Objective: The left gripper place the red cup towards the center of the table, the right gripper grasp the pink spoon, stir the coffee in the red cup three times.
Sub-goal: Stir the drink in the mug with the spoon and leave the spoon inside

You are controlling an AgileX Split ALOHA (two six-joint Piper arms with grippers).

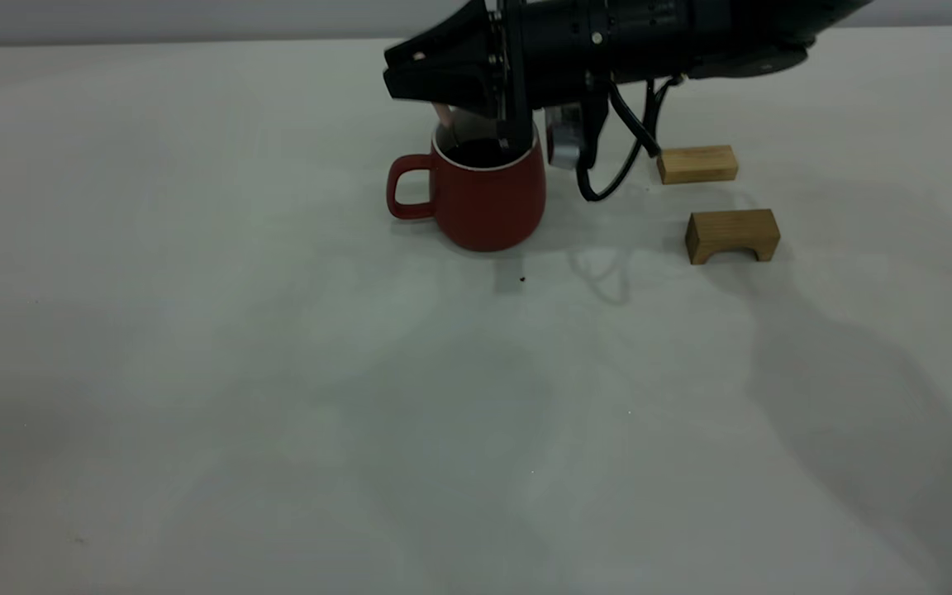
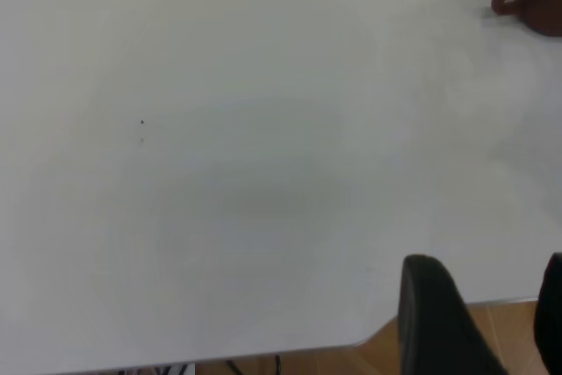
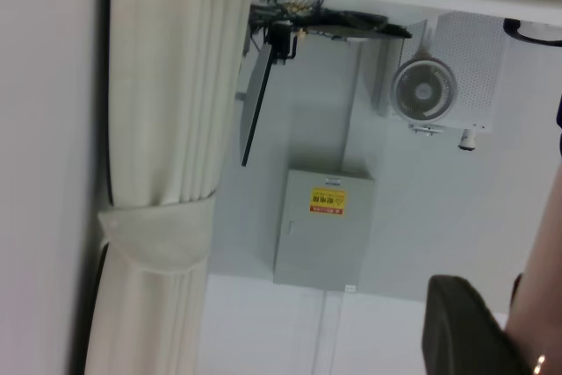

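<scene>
1. Red cup stands on the table toward the far edge, about midway along it, its handle turned to the left. So the left arm's placing looks done. The coffee shows dark against the white inside.
2. Left gripper is out of the exterior view. Its wrist camera looks across bare tabletop from near a table edge, the cup only a red sliver far off. One dark finger shows with a gap beside it, so the fingers look parted and hold nothing.
3. Right gripper reaches in from the right, level over the cup's mouth. Its fingers are closed on the pink spoon, whose pale handle slants down toward the coffee. The bowl of the spoon is hidden inside the cup.
4. Stirring appears to be the step in hand. I cannot tell how many turns are done.
5. To stir well, I would keep the circles small and slow, the spoon clear of the cup's wall, so the mug neither slides nor slops. The grip should stay firm and the wrist height steady.
6. Two wooden blocks lie to the right, well apart from the cup.
</scene>
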